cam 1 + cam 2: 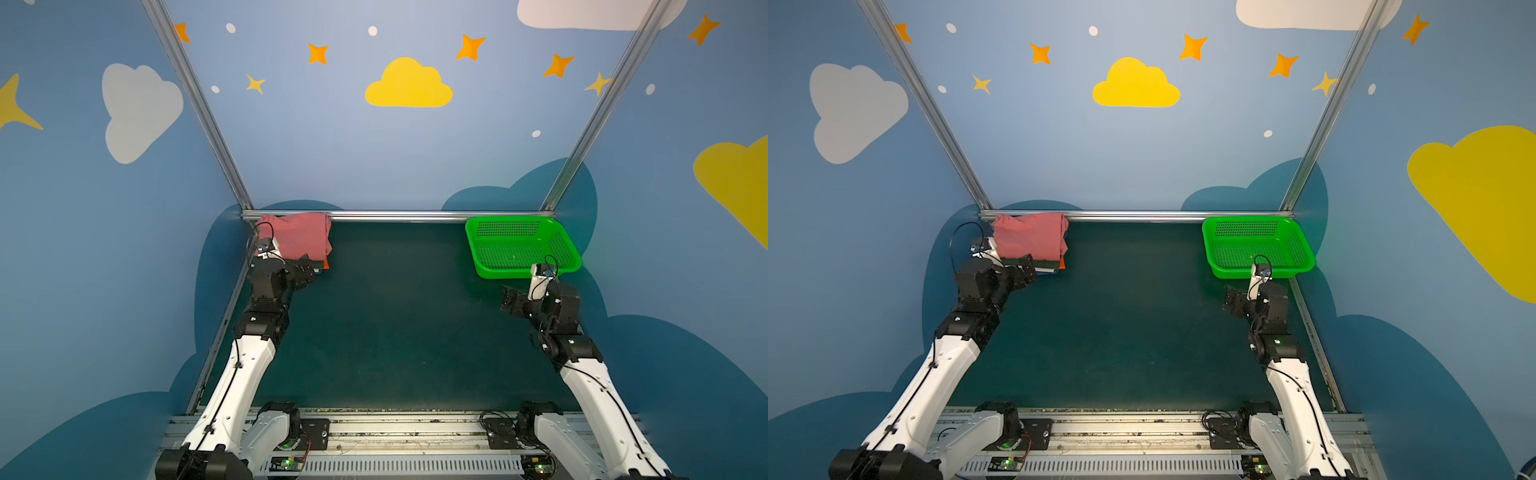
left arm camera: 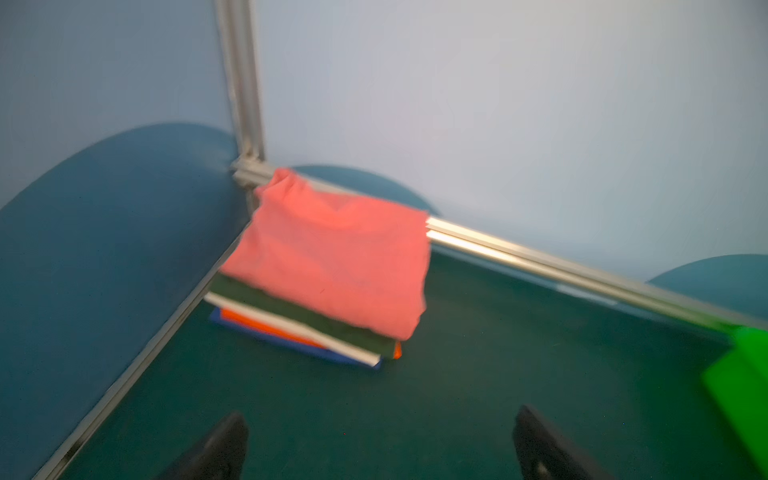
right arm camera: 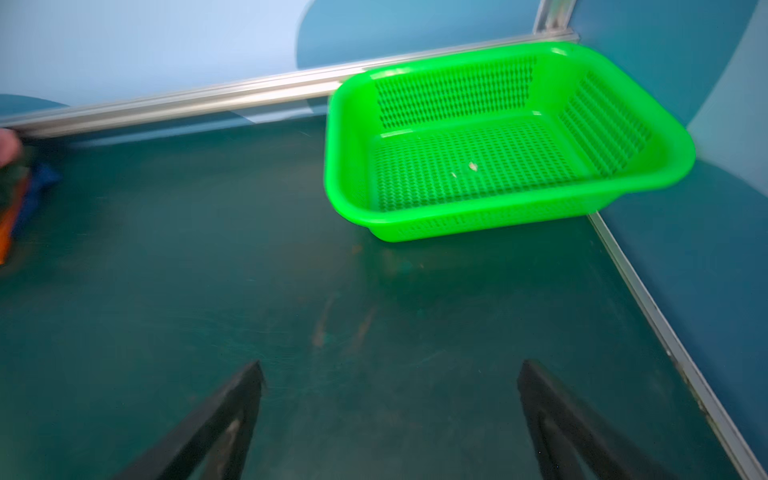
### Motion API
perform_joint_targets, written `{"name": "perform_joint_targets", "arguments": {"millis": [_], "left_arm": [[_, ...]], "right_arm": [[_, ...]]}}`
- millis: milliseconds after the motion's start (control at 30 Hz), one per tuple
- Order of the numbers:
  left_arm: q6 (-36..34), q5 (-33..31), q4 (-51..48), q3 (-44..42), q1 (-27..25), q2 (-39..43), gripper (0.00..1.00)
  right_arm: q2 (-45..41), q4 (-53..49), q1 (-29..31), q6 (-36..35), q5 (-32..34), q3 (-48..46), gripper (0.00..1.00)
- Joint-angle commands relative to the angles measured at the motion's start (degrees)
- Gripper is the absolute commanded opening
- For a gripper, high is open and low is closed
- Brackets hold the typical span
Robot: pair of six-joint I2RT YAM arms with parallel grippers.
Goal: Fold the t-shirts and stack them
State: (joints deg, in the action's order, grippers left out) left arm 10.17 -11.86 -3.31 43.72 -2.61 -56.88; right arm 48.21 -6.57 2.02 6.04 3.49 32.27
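Okay, got the t-shirts [image 2: 324, 274] stacked neat at 11 o'clock on the mat [image 1: 395, 332], salmon-pink on top. Parked right by the stack with the left gripper [image 2: 380, 415], fingers wide apart, nothing in them. Same spread, empty fingers on the right gripper [image 3: 390, 365] at 3 o'clock, near the green basket [image 3: 457, 226] at 1 o'clock.

White arms [image 1: 249, 365] — seemingly black jaws.

Soft matt cloth t-shirts [image 2: 332, 257]; glossy perforated plastic basket [image 3: 490, 226].
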Motion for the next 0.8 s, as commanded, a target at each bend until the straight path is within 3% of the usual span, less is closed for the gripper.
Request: {"name": "perform_joint_targets", "arguments": {"millis": [0,167,400,767], "left_arm": [[-0.4,-14.1,5.5,-7.5,-1.4,-0.4,1.0],[-2.1,-13.4,19.9,-20.3,-3.7,-1.0,1.0],[-4.5,-8.6,29.1,-26.9,-3.8,-4.6,1.0],[-6.3,0.8,34.3,-21.9,-3.5,-15.8,1.0]], "right_arm": [[1.5,18.0,-0.7,-0.8,2.8,-7.8,0.97],[6.8,28.4,-0.9,-2.2,5.4,-14.7,0.97],[17.9,39.6,-1.0,-4.7,0.7,-15.7,0.97],[29.2,48.8,-0.9,-7.6,-8.7,-11.7,0.97]]}}
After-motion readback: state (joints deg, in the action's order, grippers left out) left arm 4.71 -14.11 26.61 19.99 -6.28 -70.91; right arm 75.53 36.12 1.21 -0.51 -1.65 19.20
